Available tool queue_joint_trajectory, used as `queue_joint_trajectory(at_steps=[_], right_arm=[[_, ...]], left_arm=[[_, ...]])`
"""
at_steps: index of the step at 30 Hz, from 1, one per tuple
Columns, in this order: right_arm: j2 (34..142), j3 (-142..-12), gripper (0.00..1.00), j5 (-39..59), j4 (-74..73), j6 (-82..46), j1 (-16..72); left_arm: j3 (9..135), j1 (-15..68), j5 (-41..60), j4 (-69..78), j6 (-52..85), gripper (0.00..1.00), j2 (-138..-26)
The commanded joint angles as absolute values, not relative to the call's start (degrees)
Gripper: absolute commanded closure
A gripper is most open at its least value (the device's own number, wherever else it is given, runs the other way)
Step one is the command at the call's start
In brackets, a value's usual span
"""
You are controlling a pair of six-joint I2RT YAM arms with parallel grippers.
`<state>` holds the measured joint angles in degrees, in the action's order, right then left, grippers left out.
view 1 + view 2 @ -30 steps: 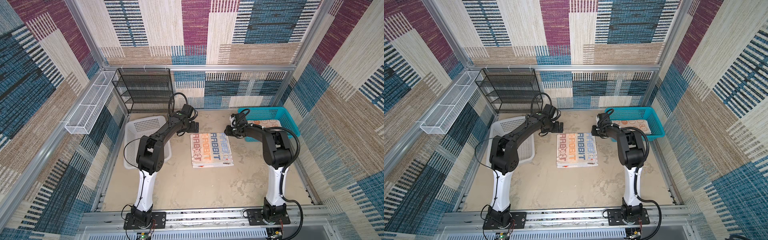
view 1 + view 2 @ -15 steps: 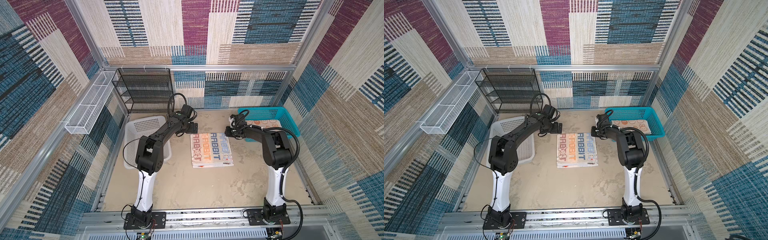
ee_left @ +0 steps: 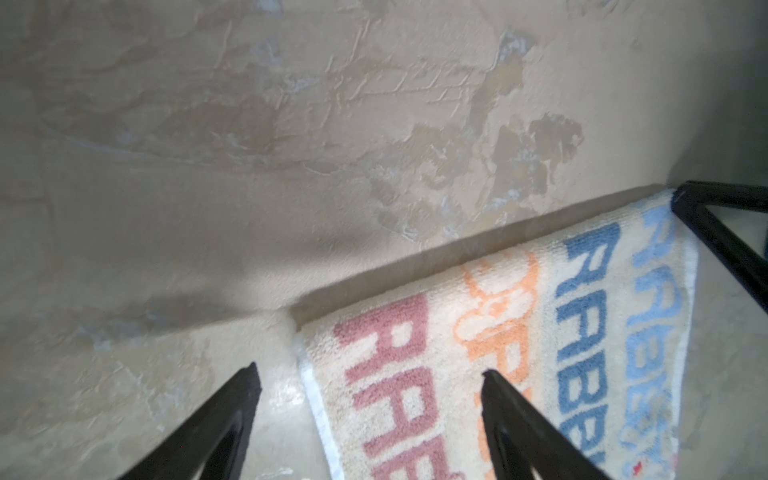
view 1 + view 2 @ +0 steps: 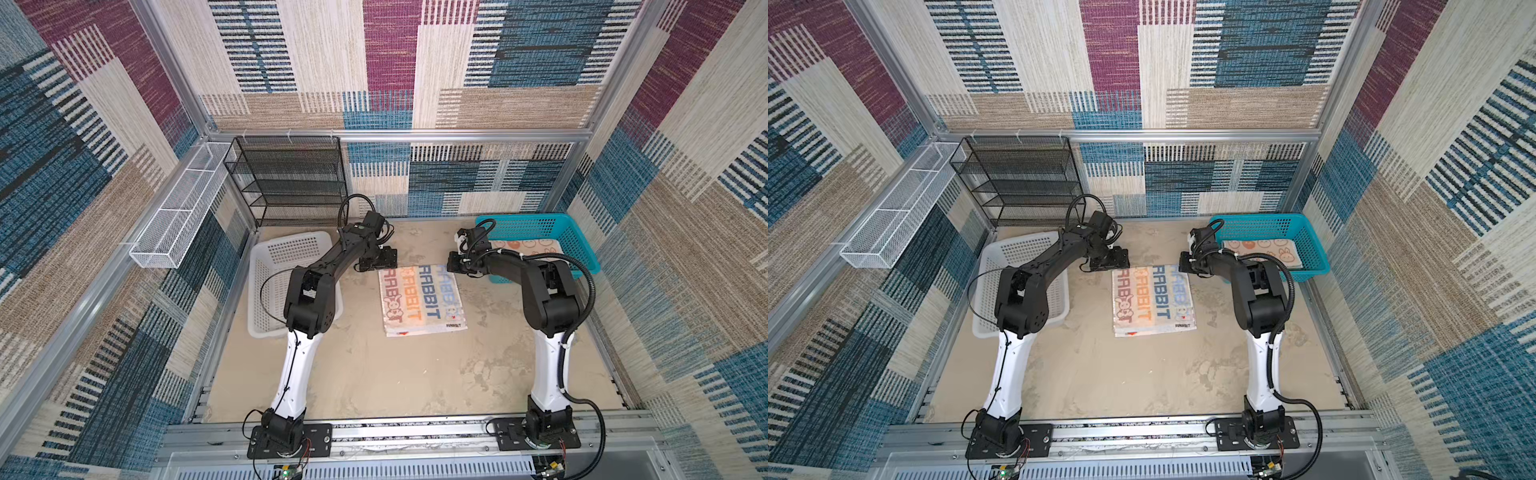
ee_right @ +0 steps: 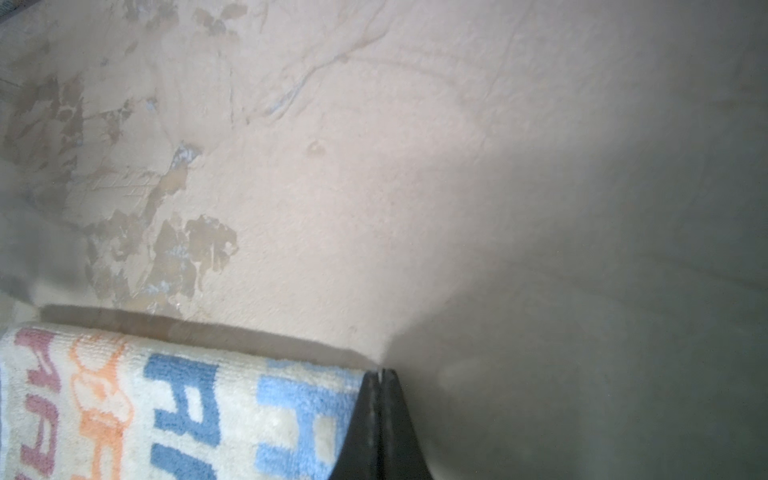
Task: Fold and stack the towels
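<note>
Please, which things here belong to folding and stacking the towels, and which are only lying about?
For the job: RABBIT-lettered towel; orange-rabbit towel in the blue basket; left gripper, jaws open over one towel corner; right gripper, jaws shut at another.

Lying about: white basket; black wire rack; white mesh tray.
</note>
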<state>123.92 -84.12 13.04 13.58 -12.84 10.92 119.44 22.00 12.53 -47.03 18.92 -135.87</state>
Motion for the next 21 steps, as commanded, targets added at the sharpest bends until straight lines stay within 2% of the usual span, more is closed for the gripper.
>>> queue_joint_trajectory(at_steps=[1,5,12,21], right_arm=[[125.63,-85.42,1.0,11.23,20.65,-11.94,10.99],[126.42,-87.0,1.0,10.96,21.2,-11.58,11.0],[126.83,-87.25,1.0,11.56,21.18,-11.51,10.99],[126.12,-86.66,1.0,11.26,21.09,-11.15,10.99]], left_arm=[[119.1,20.99,15.49,-48.52,17.88,0.2,-136.11],[117.78,20.23,15.3,-48.56,17.41,0.3,-136.14],[118.55,20.05,14.31,-48.43,16.41,0.37,-138.64],[118.13,19.94,13.32,-47.45,15.12,0.55,-139.15]])
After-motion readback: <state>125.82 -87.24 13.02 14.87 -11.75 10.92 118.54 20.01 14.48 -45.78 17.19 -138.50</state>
